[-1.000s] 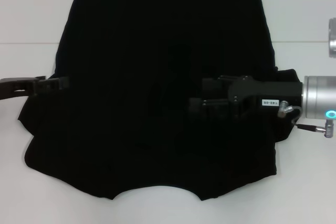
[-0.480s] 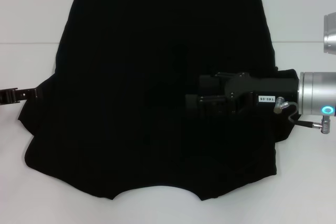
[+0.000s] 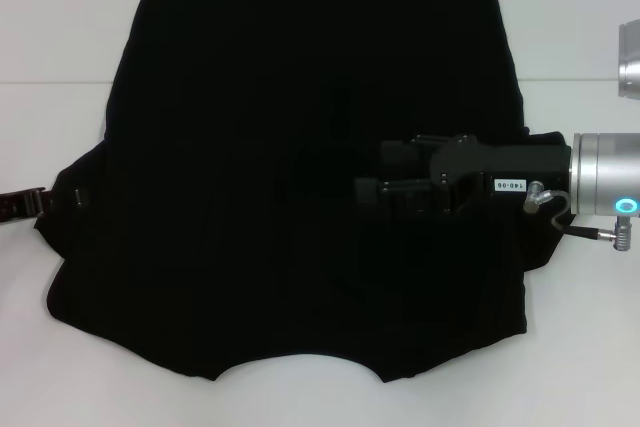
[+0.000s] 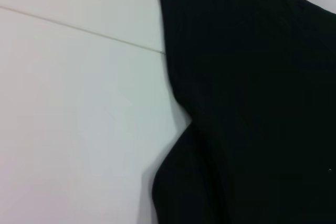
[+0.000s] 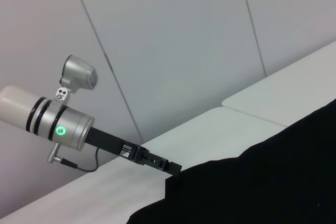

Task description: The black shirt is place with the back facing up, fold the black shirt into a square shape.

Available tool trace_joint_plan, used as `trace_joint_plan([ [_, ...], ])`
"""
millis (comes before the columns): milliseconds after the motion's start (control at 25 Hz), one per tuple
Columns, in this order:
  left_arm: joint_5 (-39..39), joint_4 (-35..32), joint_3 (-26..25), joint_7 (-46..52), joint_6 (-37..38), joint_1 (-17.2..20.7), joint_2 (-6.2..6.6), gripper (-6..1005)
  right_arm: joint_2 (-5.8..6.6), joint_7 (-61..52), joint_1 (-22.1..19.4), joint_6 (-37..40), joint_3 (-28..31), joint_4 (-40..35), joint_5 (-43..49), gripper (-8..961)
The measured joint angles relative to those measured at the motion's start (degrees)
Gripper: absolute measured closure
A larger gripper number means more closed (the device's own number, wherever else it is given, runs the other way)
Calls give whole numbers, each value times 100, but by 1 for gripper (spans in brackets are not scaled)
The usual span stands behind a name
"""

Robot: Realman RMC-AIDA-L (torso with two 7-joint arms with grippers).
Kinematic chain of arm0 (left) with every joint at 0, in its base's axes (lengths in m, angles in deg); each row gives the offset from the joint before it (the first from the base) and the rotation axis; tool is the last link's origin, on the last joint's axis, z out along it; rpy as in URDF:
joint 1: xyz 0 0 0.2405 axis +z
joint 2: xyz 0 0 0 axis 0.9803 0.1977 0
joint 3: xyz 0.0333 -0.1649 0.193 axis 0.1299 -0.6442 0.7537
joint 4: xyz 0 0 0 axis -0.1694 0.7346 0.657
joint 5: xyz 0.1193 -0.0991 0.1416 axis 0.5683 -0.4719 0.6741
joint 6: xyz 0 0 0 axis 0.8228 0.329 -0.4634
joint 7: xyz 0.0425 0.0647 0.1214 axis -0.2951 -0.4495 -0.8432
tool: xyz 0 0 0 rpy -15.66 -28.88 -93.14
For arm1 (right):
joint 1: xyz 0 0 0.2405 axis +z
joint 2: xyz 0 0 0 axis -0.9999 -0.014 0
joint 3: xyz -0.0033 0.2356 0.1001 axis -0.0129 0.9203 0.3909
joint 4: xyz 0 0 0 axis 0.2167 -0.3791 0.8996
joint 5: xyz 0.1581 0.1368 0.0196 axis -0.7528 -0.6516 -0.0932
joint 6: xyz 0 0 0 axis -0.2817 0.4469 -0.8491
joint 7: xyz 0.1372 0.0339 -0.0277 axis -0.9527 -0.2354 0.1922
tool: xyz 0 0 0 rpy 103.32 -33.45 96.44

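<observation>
The black shirt (image 3: 250, 147) lies spread flat on the white table (image 3: 60, 47), plain side up, with no lettering showing. Both sleeves stick out at the sides. My right gripper (image 3: 372, 179) reaches in from the right and sits over the shirt's right half, near its middle; its jaws stand apart and hold nothing. My left gripper (image 3: 45, 199) is at the tip of the left sleeve, by the table's left side. The left wrist view shows the shirt's edge (image 4: 252, 103). The right wrist view shows the shirt (image 5: 273, 182) and the left gripper (image 5: 176, 170) at its edge.
A seam (image 3: 50, 82) runs across the white table behind the sleeves. Bare table lies to the left, to the right and in front of the shirt. A grey panelled wall (image 5: 184, 51) stands beyond the table.
My left gripper has drawn back to the left, off the shirt's left side to the sleeve tip. My right gripper moved slightly left over the shirt, then stayed.
</observation>
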Motion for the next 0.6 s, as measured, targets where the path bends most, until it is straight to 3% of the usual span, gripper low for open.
trace_joint_plan([
  [600, 143, 276, -5, -5, -469, 2, 3, 204, -13, 0, 6, -65, 0, 9, 29, 53],
])
